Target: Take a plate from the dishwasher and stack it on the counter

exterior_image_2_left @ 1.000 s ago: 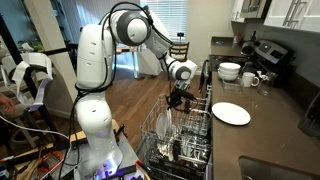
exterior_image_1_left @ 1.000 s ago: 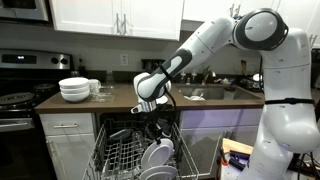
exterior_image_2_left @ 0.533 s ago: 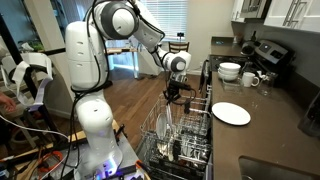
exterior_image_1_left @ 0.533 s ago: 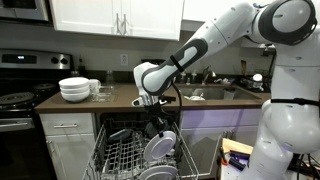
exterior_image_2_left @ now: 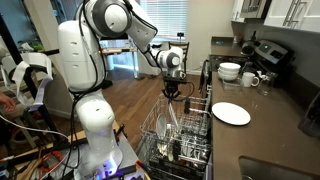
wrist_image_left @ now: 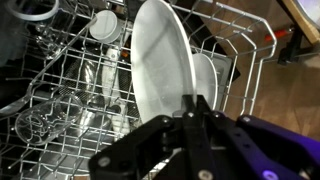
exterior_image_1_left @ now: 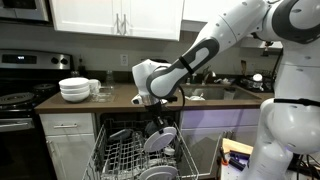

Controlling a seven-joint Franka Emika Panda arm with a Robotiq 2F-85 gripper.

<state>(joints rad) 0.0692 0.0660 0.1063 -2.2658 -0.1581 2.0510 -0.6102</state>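
Wrist view: gripper (wrist_image_left: 197,104) clamps the plate (wrist_image_left: 160,70) by its rim, seemingly hanging just clear of the dishwasher (wrist_image_left: 60,75) rack.

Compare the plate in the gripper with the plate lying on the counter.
The gripped plate stands on edge; the counter plate lies flat. The gripped plate is at the dishwasher rack, pinched at its rim by the gripper; the counter plate rests on the counter, untouched. Both are plain, white and round.
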